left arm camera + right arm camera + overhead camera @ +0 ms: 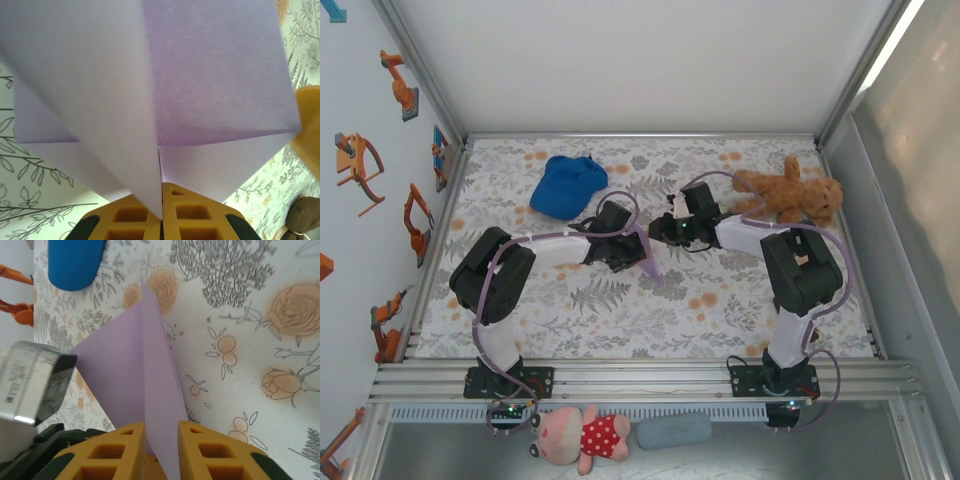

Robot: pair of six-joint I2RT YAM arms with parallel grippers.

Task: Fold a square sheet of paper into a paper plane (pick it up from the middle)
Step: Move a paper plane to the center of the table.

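The lavender square sheet of paper is folded into a pointed paper plane with a centre ridge, held above the table's middle between both arms. My left gripper is shut on its lower folded edge; in the left wrist view the paper plane fans up from the pressed-together yellow fingers of my left gripper. My right gripper faces it from the right. In the right wrist view the paper plane passes between the jaws of my right gripper, which stand apart with a gap beside the paper.
A blue cap lies at the back left of the floral tablecloth. A brown teddy bear lies at the back right. A pink plush toy and a grey-blue pad sit below the front rail.
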